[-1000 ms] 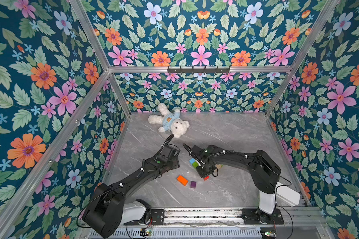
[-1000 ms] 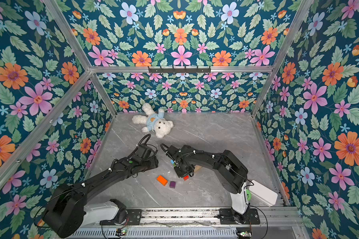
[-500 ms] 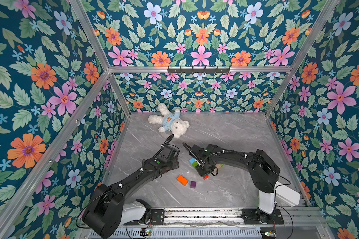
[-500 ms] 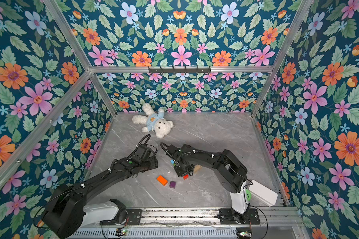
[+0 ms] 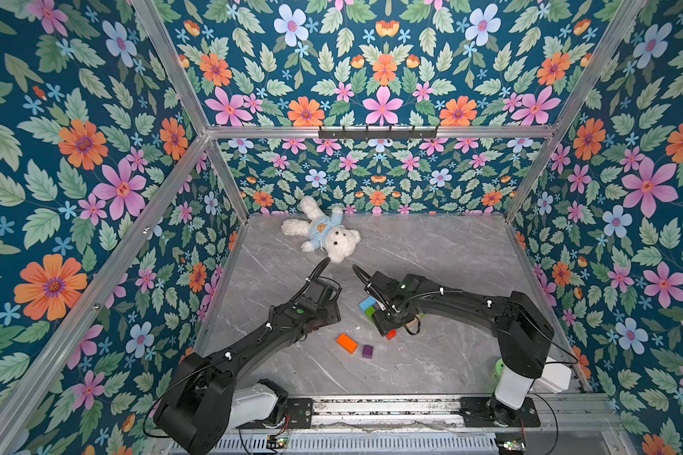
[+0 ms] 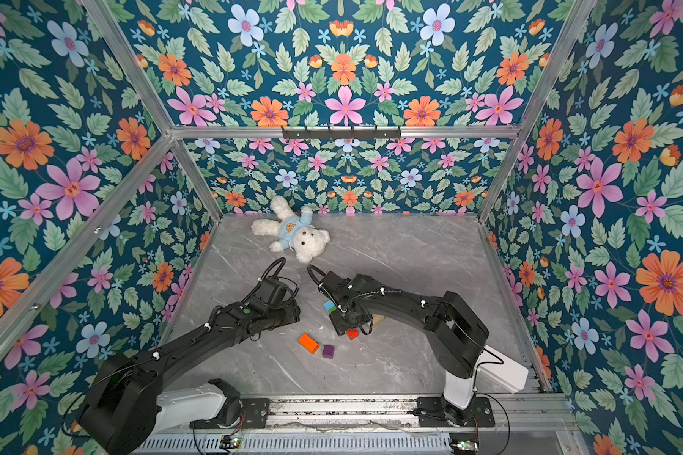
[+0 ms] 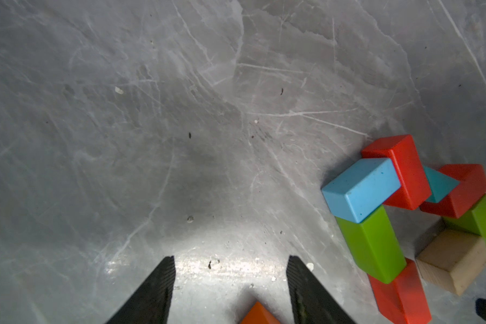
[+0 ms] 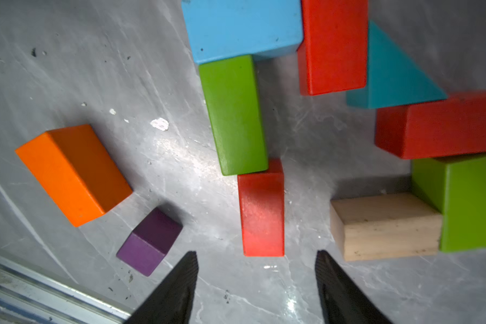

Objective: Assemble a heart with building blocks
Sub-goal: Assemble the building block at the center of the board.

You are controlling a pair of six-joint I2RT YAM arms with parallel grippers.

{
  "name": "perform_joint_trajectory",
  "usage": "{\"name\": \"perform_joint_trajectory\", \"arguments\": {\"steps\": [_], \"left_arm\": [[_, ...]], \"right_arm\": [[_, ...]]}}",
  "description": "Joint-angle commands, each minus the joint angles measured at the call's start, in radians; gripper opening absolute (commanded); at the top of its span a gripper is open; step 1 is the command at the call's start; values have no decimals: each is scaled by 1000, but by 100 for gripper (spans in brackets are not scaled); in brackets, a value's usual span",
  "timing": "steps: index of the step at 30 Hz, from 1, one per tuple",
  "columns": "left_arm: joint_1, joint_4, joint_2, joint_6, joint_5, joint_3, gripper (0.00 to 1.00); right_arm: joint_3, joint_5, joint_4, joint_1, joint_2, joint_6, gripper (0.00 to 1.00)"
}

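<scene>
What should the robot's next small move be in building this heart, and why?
Probably lower the open left gripper onto the orange brick, whose corner shows between its jaws. That brick and the purple cube lie loose, and a gap shows between the red brick and the wood brick.

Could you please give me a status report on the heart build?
Open and empty: left pincer, right pincer. The heart at eight of ten, tip end open; orange brick, purple cube loose alongside. Nothing obstructing; teddy bear far off.

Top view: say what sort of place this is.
Probably a staged robot test cell: floral walls on an aluminium frame, left arm and right arm on a rail, building blocks on a marble-look table.
</scene>
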Motion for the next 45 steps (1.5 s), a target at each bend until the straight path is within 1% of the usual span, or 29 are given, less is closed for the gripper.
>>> {"name": "perform_joint_trajectory", "arguments": {"steps": [1,5,6,8,12,15,24,32,34,40,45], "left_arm": [[1,1,-3,-16,-2,-1,66],[1,-2,-9,-18,-4,-2,66],[1,-5,-10,-19,-7,-1,66],[1,-8,-10,-17,-10,-1,66],[1,-10,-9,-18,-14,-6,66],[1,-11,-9,-21,-15,-8,66],[1,-10,-8,-21,-20,-13,66],[1,-10,-11,-18,-20,-22,66],[1,-7,-11,-20,-13,-24,66],[1,-4,-16,-27,-12,-36,66],[1,-11,-23,-33,-9,-36,65]], "right_arm": [[7,-25,11,-2,22,18,70],[26,-26,19,-16,68,0,69],[29,-25,21,-19,78,-4,68],[38,-25,22,-20,97,-15,63],[44,-27,21,-19,117,-29,57],[43,-30,20,-19,120,-36,49],[45,-29,20,-17,117,-40,42],[48,-20,23,-12,126,-43,42],[48,-16,24,-11,123,-44,44],[55,-24,26,-9,117,-49,44],[65,6,14,-8,119,-44,48]]}}
